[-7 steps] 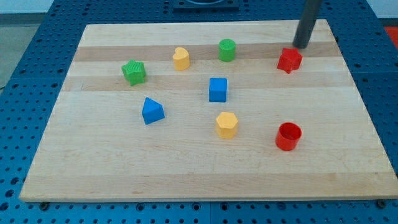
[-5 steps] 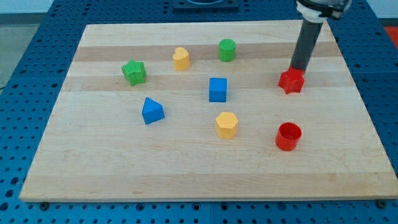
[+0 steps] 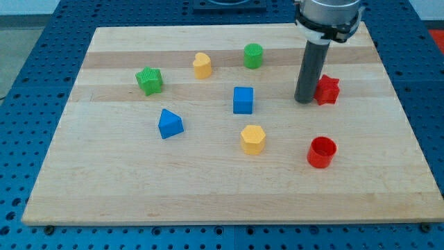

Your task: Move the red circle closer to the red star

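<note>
The red circle [image 3: 322, 152] is a short red cylinder at the board's lower right. The red star [image 3: 327, 90] sits above it, toward the view's upper right, a clear gap apart from the circle. My tip [image 3: 304, 101] rests on the board just left of the red star, close beside it or touching it, and above and slightly left of the red circle. The dark rod rises from the tip to the view's top.
A blue cube [image 3: 243, 100], a yellow hexagon-like block [image 3: 253, 139], a blue triangle [image 3: 169, 124], a green star-like block [image 3: 149, 80], a yellow block [image 3: 202, 65] and a green cylinder [image 3: 253, 55] stand on the wooden board [image 3: 104, 173].
The red star has been pushed down the board toward the red circle. My tip has moved from above the star down and to its left side.
</note>
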You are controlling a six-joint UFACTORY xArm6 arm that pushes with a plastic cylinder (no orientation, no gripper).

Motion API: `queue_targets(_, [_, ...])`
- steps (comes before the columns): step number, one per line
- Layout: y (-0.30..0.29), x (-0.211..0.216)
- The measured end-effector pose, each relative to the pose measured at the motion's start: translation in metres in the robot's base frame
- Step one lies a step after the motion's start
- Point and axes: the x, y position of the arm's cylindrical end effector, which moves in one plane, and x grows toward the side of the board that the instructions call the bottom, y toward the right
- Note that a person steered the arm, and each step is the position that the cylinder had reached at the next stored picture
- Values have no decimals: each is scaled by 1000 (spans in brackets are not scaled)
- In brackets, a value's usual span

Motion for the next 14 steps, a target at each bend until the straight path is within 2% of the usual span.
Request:
queue_targets(1, [29, 63])
queue_targets(2, [126, 124])
queue_targets(3, [167, 196])
queue_targets(4, [148, 198])
queue_targets(6, [-1, 167])
queue_targets(8, [22, 87])
queue_targets(9, [-2, 69])
queue_targets(11, [-25, 76])
queue_targets(14, [-26, 80])
